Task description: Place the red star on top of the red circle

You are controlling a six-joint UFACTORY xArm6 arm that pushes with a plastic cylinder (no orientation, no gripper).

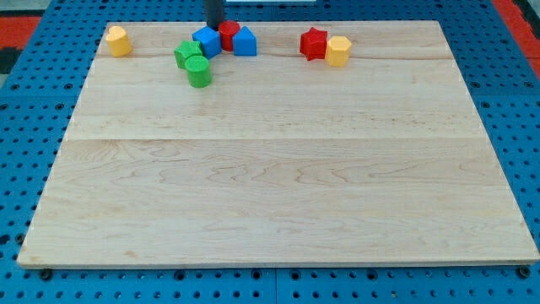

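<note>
The red star (313,43) lies near the view's top edge of the wooden board, right of centre, touching a yellow block (338,51) on its right. The red circle (229,35) sits further left, wedged between a blue cube (207,41) and a blue house-shaped block (245,41). My tip (215,26) comes down from the view's top, just above and left of the red circle, close behind the blue cube. The tip's very end is partly hidden behind the blocks.
A green star-shaped block (187,53) and a green cylinder (199,72) lie just below-left of the blue cube. A yellow block (118,40) sits at the top left corner. The board (278,169) rests on a blue pegboard (25,127).
</note>
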